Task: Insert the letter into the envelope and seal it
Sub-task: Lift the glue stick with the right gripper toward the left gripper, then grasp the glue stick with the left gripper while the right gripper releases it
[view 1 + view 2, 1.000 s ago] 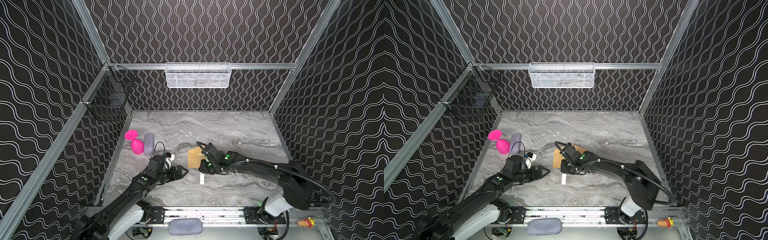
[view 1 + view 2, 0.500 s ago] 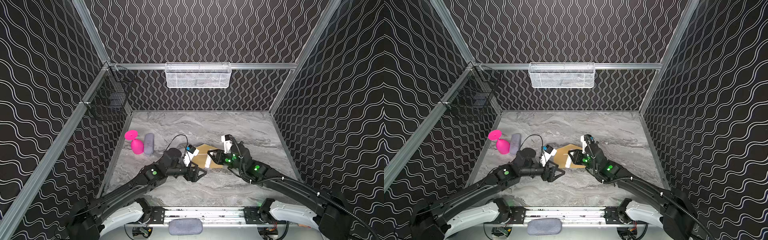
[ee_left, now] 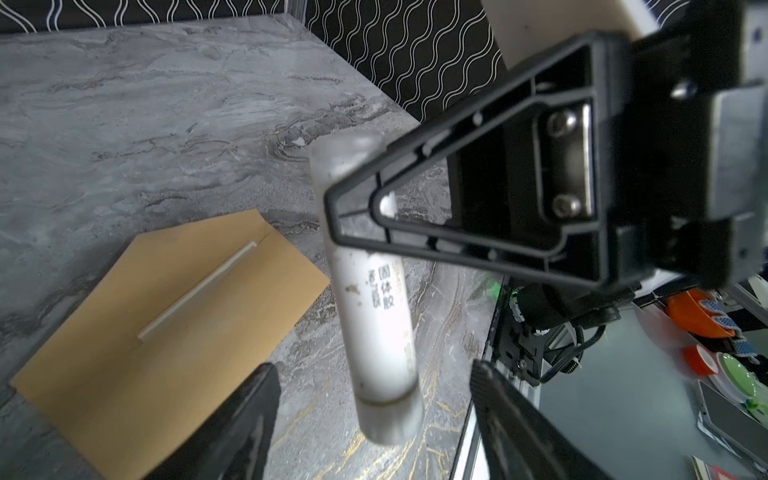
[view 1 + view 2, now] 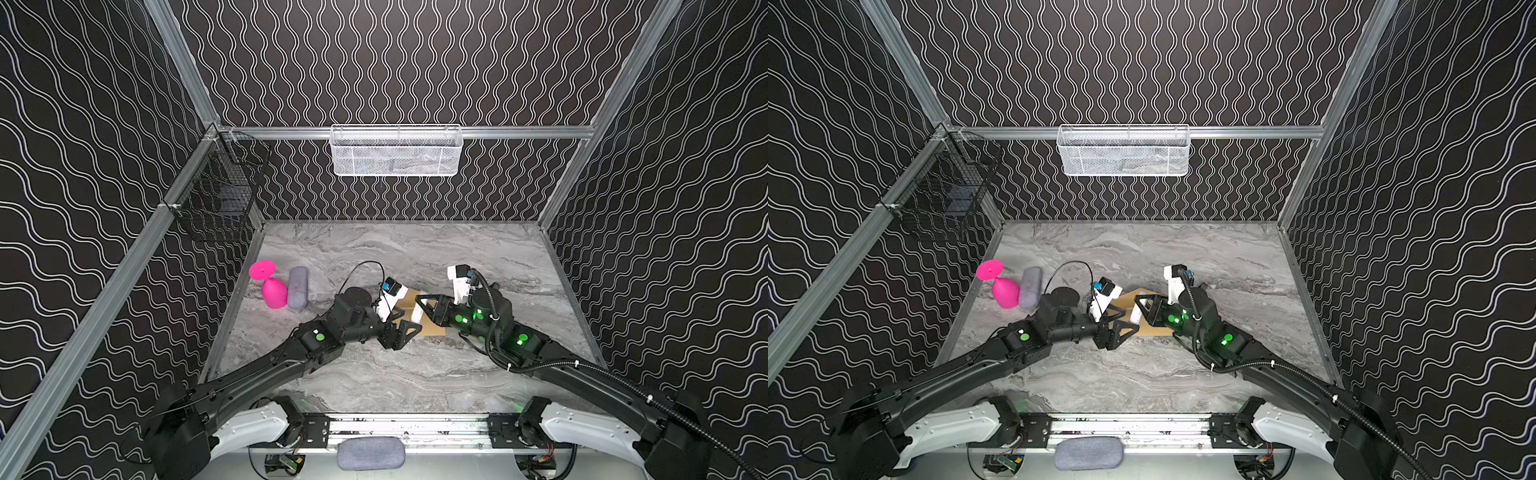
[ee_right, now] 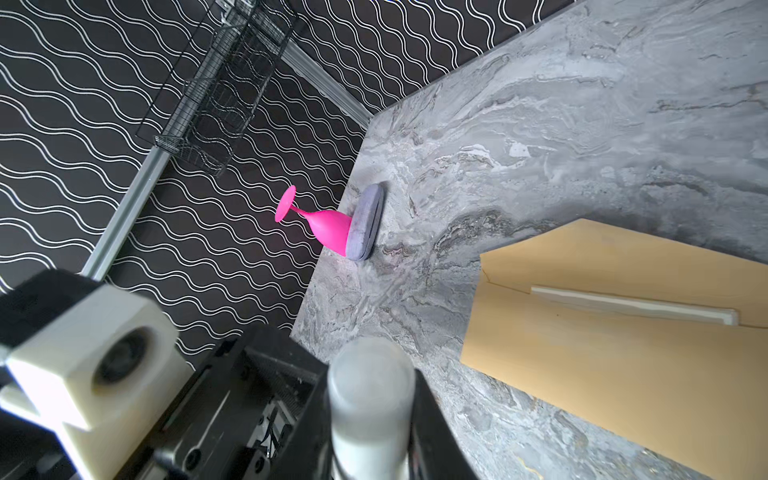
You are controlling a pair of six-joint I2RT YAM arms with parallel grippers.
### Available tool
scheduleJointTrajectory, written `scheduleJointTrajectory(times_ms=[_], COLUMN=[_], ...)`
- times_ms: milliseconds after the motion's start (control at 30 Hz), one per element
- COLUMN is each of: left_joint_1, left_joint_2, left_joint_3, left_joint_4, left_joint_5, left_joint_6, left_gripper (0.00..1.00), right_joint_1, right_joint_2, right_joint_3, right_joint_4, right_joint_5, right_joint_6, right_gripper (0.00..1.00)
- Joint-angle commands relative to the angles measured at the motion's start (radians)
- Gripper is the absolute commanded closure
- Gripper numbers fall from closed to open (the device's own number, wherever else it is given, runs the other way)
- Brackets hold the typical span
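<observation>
Left wrist view has the envelope (image 3: 174, 332) lying flat on the marble worktop (image 3: 145, 124). Its flap is open and spread flat. A thin pale strip (image 3: 195, 291) runs along the line where the flap meets the body, parallel to the long axis; what the strip is cannot be told.

In both top views the envelope (image 4: 411, 297) (image 4: 1156, 329) sits near the middle of the worktop, between the two arms and partly covered by them. Its long axis seems to run side to side, and the flap's point faces the back wall.

The right end effector (image 5: 372, 436) is clamped on a white glue stick (image 5: 370, 374). The stick juts out lengthwise toward the other arm, held above the worktop just beside the envelope.

The left end effector (image 3: 372, 370) has its fingers (image 3: 249, 415) well apart. They stand one on each side of the free end of the glue stick (image 3: 374, 311), and a gap shows on both sides, so they are not touching it.

In a top view the two end effectors (image 4: 401, 328) (image 4: 424, 311) face each other over the envelope, with the stick (image 4: 417, 314) between them.

By the left wall, well apart from all this, a pink goblet (image 4: 272, 291) lies just beside a grey case (image 4: 297, 289).
</observation>
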Motion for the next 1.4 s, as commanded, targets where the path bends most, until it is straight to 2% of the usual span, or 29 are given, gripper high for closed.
scheduleJointTrajectory(times_ms=[0,200,533,767,1067,1133,1300,1367], left_joint_1=[-0.001,-0.001,-0.001,-0.001,-0.002,-0.001,-0.001,-0.001], left_joint_2=[0.025,0.046,0.025,0.014,0.006,0.009,0.037,0.037], left_joint_3=[0.027,0.038,0.007,-0.005,0.033,0.035,0.040,0.043], left_joint_4=[0.058,0.090,0.125,0.111,0.077,0.087,0.103,0.090], left_joint_5=[-0.027,-0.021,-0.027,-0.021,-0.070,-0.067,-0.045,-0.048], left_joint_6=[0.035,0.046,0.068,0.083,0.123,0.121,0.110,0.118], left_gripper=[0.28,0.40,0.47,0.44,0.56,0.56,0.43,0.43], right_joint_1=[0.008,0.026,0.053,0.058,0.079,0.086,0.092,0.092], right_joint_2=[-0.006,0.001,-0.004,-0.032,-0.024,-0.029,-0.039,-0.041], right_joint_3=[0.003,0.009,0.014,0.024,0.024,0.018,0.016,0.023], right_joint_4=[0.055,0.055,0.055,0.038,0.058,0.060,0.054,0.044], right_joint_5=[-0.006,0.009,0.046,0.080,0.073,0.081,0.096,0.104], right_joint_6=[0.008,0.008,0.015,-0.003,-0.003,0.001,-0.003,-0.012], right_gripper=[0.88,0.88,0.88,0.88,0.87,0.86,0.86,0.86])
